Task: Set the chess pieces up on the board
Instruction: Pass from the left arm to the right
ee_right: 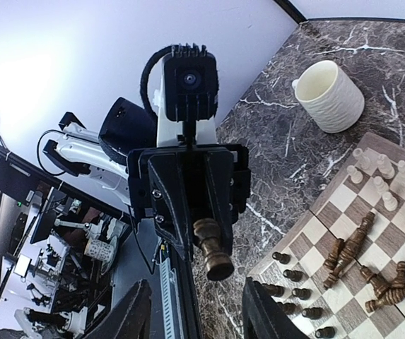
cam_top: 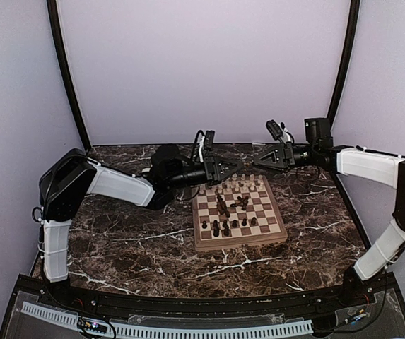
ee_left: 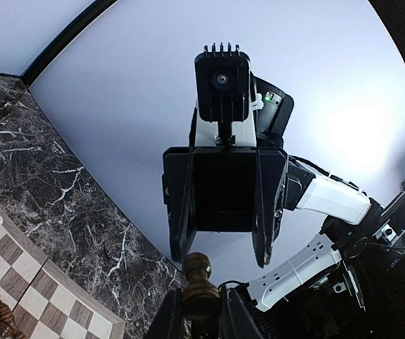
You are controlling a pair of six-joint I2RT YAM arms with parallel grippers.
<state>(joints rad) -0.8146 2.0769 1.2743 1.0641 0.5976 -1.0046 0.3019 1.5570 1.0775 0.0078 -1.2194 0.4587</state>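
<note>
The board [cam_top: 241, 242] lies mid-table, with cream-white chess pieces [cam_top: 241, 182] along its far rows, dark ones [cam_top: 230, 226] along its near rows and several dark pieces fallen [cam_top: 232, 204] in the middle. My left gripper [cam_top: 225, 169] hovers over the middle of the board's far edge, shut on a dark brown piece [ee_left: 201, 279], which also shows in the right wrist view [ee_right: 213, 254]. My right gripper [cam_top: 261, 159] faces it from the right, open and empty, its fingers [ee_left: 181, 236] a little short of the piece. In the right wrist view my own fingertips [ee_right: 266, 311] stand wide apart.
A cream ribbed mug [ee_right: 329, 95] stands on the dark marble table beyond the board's far left corner. The board [ee_right: 333, 201] shows fallen dark pieces [ee_right: 354, 244] and a row of dark pawns [ee_right: 294, 275]. White walls close the back and sides.
</note>
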